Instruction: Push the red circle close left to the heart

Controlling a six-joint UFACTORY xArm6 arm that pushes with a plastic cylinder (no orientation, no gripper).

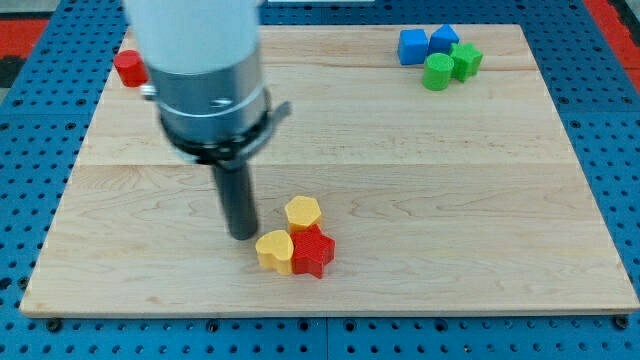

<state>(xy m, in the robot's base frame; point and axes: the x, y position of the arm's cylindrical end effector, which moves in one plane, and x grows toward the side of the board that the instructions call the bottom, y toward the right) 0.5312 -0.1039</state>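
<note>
Red circle (128, 68) far from my tip (242, 236).

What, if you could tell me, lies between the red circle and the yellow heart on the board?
In the camera view, my tip and its rod stand between the red circle and the yellow heart; otherwise bare wood.

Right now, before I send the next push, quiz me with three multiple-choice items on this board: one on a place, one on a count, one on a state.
1. Where is the red circle?
A. the view's top left
B. the view's bottom right
C. board centre

2. How many green blocks are there?
A. none
B. two
C. four

3. My tip is:
A. touching the red circle
B. far from it, just left of the yellow heart
C. among the blue blocks

Key: 1 A, it sits at the board's top-left edge. 2 B, a green cylinder and a green star. 3 B, the rod ends beside the heart.
</note>
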